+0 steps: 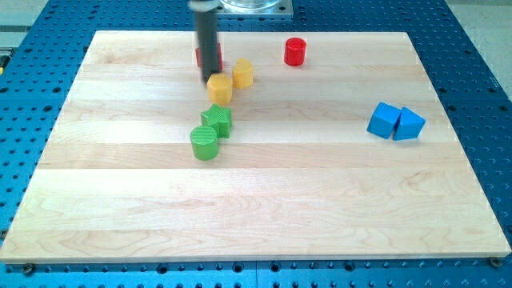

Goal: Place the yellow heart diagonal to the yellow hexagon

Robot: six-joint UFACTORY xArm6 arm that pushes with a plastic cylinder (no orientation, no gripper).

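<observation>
Where blocks lie, pale wooden board [320, 200]

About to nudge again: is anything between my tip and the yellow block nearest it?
Nothing visible. My tip sits right at the top edge of the nearer yellow block. The other yellow block lies diagonally up-right, the red block behind the rod.

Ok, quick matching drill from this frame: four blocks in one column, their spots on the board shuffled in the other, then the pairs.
Blocks:
1. red cylinder
2. green cylinder
3. blue blocks
4. lower yellow block

Places:
A. against my tip
B. view's right side
C. near the view's top edge
D. just below-left of the green star-like block

Pairs: 1-C, 2-D, 3-B, 4-A
</observation>
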